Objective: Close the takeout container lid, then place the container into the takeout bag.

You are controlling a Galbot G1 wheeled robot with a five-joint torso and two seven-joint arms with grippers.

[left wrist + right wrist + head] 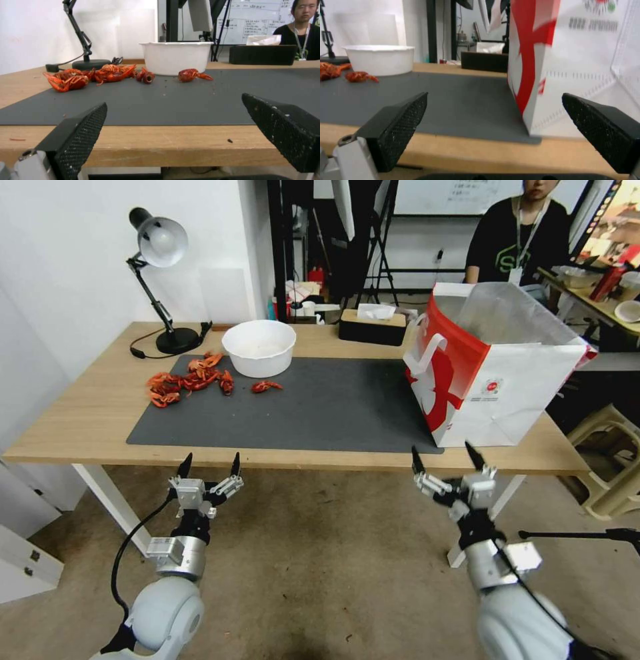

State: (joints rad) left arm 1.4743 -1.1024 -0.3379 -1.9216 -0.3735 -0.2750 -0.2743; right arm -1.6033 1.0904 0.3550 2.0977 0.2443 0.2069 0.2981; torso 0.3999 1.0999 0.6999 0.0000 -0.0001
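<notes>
The takeout bag (507, 380), red and white with a clear liner, stands open at the right end of the table; the right wrist view shows its side (573, 62) close ahead. The takeout container and its lid are out of view. My left gripper (211, 459) hangs open just in front of the table's front edge on the left, facing the dark mat (173, 102). In front of the bag, my right gripper (442, 450) is also open just short of the front edge (493, 96). Both hold nothing.
A dark grey mat (320, 407) covers the middle of the wooden table (93, 413). On its far left lie several red crayfish (190, 377) beside a white bowl (259, 347). A desk lamp (160, 247) and a tissue box (372, 323) stand at the back.
</notes>
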